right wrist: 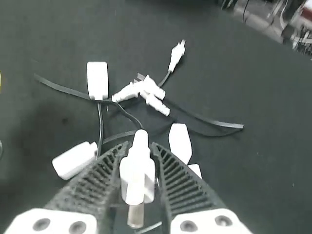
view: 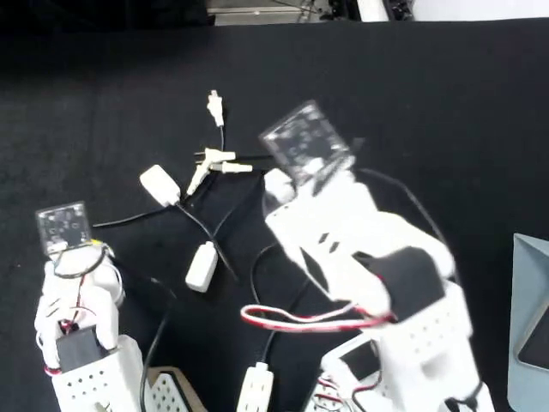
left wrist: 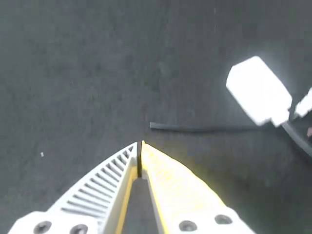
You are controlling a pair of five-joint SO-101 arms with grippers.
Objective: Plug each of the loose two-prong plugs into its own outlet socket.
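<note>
Right fingers (right wrist: 102, 170) pinch a white plug (right wrist: 138, 170), lengthwise along them; left fingers (left wrist: 165, 170) pressed together.

The black tabletop (view: 446, 112) carries tangled cords (left wrist: 195, 128), plugs (view: 214, 159) at 11 o'clock, sockets (view: 202, 266) at 9 and 6.

1. The white plastic right arm (view: 343, 232) carries a square patterned card (view: 304, 142) at its front end.
2. Just beside that end, three white two-prong plugs (view: 219, 161) lie touching over thin black cords (view: 202, 225).
3. A fourth white two-prong plug (view: 214, 105) lies beyond them.
4. A white rectangular socket block (view: 160, 184) lies ahead of the left arm (view: 81, 292); a second socket block (view: 202, 266) lies between the arms.
</note>
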